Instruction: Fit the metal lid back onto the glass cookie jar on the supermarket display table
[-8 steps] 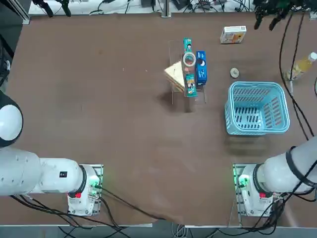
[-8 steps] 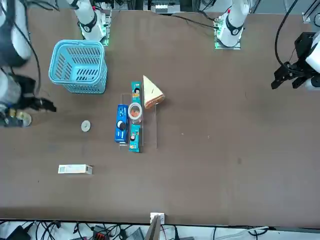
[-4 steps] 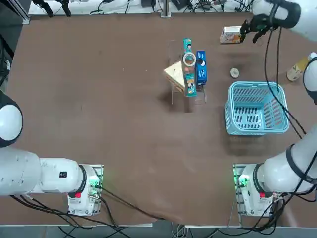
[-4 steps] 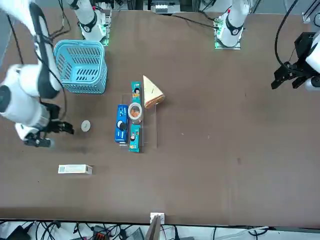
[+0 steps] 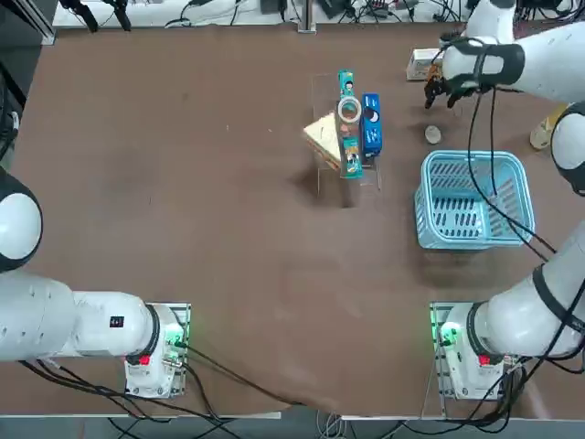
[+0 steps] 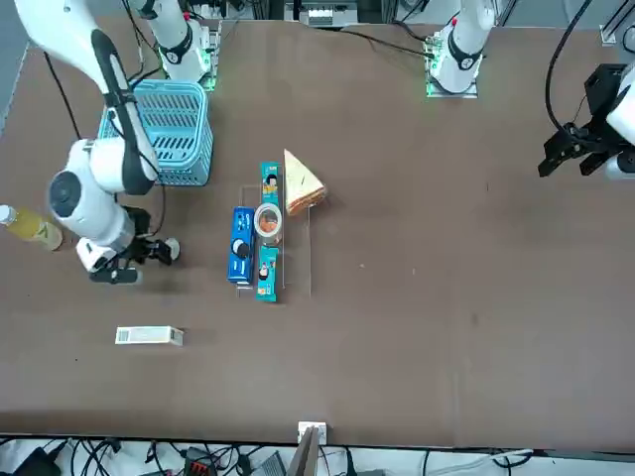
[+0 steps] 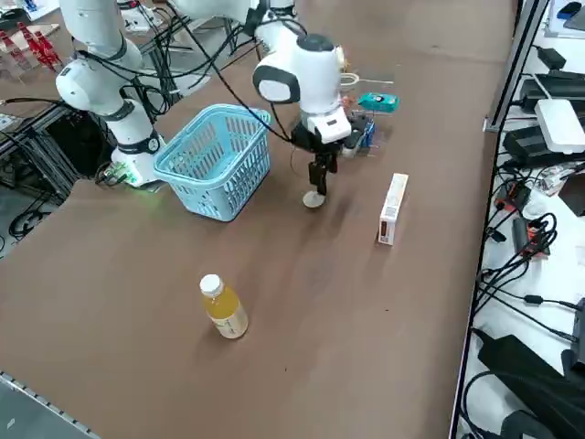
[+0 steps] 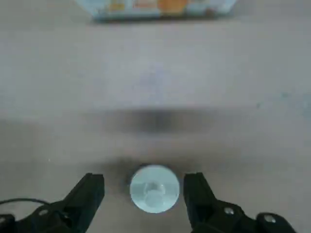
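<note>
The metal lid [image 5: 432, 134] [image 8: 154, 189] is a small silvery disc lying flat on the supermarket display table [image 5: 183, 183], between the blue basket and the clear stand. My right gripper [image 8: 146, 182] [image 7: 320, 186] hangs open just above the lid, a finger on either side and neither touching it. It also shows as the right gripper [image 5: 441, 94] in the top view. The glass cookie jar [image 5: 349, 111] [image 6: 268, 221] stands uncovered on the clear stand, to the robot's left of the lid, with brownish contents inside its whitish rim.
A blue basket [image 5: 475, 201] stands just on the robot's side of the lid. A white box [image 5: 428, 62] lies beyond it, and a yellow drink bottle [image 7: 224, 309] stands near the right edge. A blue packet [image 5: 371, 125] and a yellow wedge packet [image 5: 323, 137] flank the jar.
My right arm has swung in from the table's far right corner and come down over the lid. The lid and the jar have not moved.
</note>
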You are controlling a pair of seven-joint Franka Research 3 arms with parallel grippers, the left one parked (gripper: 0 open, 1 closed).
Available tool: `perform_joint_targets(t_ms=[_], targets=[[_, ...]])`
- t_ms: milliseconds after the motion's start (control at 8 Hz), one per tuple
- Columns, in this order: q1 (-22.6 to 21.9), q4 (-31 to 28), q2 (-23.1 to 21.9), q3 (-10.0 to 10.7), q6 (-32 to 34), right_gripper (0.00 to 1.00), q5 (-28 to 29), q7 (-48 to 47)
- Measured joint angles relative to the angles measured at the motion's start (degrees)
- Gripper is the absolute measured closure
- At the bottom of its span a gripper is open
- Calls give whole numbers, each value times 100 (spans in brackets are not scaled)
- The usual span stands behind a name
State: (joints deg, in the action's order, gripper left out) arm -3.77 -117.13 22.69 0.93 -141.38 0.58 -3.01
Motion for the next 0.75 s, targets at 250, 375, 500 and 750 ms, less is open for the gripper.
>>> perform_joint_targets(t_ms=[250,375,500,750], targets=[[-5,-260,3,3,-158,1,0,-3],[-5,-299,13,5,-168,2,0,-4],[-5,-322,33,5,-168,3,0,-4],[-5,-388,59,12,-169,4,0,-8]])
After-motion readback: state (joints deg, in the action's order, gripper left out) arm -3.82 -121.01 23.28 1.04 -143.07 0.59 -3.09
